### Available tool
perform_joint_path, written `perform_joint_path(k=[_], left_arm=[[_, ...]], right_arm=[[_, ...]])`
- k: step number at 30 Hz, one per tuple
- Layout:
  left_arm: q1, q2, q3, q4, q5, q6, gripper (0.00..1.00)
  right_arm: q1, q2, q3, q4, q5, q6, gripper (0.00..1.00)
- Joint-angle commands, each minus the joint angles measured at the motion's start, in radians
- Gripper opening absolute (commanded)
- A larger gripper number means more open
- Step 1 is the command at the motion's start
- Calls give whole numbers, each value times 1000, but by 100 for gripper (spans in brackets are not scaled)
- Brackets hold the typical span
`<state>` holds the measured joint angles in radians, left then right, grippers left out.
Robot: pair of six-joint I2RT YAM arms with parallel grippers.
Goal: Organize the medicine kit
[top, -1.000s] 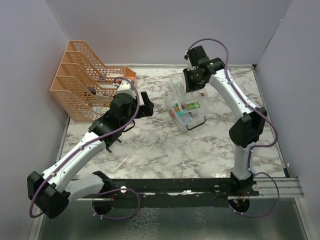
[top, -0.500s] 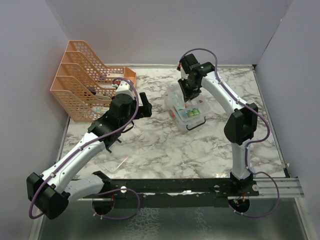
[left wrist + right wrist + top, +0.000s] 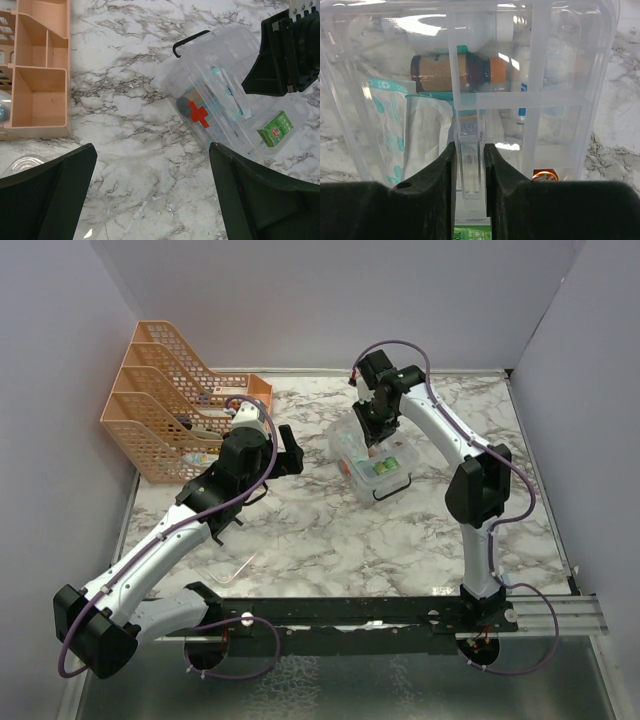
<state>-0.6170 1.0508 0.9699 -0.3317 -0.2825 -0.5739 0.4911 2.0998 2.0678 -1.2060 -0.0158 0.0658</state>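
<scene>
Pinching a clear latch point(image 3: 469, 175) on the medicine kit point(image 3: 545, 75) with the right claw point(image 3: 469, 150), both fingers point(image 3: 442, 165) pressed against its sides. Directly beyond that claw, inside the box: a brown bottle point(image 3: 455, 72) lying on its side, white packets point(image 3: 427, 130) beside it. Holding the left claw point(image 3: 151, 150) spread wide, gripping nothing, above the marble surface point(image 3: 125, 125). Ahead and right of that claw: the kit, resting on the surface, black handle point(image 3: 190, 40) at its far end. Ahead and left: an orange rack point(image 3: 40, 95).

overhead looks down; wrist views share the medicine kit point(image 3: 210, 95) (right closer)
</scene>
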Motion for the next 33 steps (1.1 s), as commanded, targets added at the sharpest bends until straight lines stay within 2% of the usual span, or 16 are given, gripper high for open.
perform_joint_path(k=[1, 16, 21, 33], left_arm=[[5, 3, 8, -12, -4, -8, 99], [7, 10, 10, -13, -2, -9, 99], [8, 9, 5, -14, -1, -6, 99], [18, 22, 0, -76, -20, -28, 99]], right_arm=[[0, 60, 69, 21, -57, -20, 1], [1, 95, 57, 17, -13, -6, 2], [1, 94, 57, 16, -10, 15, 17], [1, -2, 119, 28, 47, 86, 46]])
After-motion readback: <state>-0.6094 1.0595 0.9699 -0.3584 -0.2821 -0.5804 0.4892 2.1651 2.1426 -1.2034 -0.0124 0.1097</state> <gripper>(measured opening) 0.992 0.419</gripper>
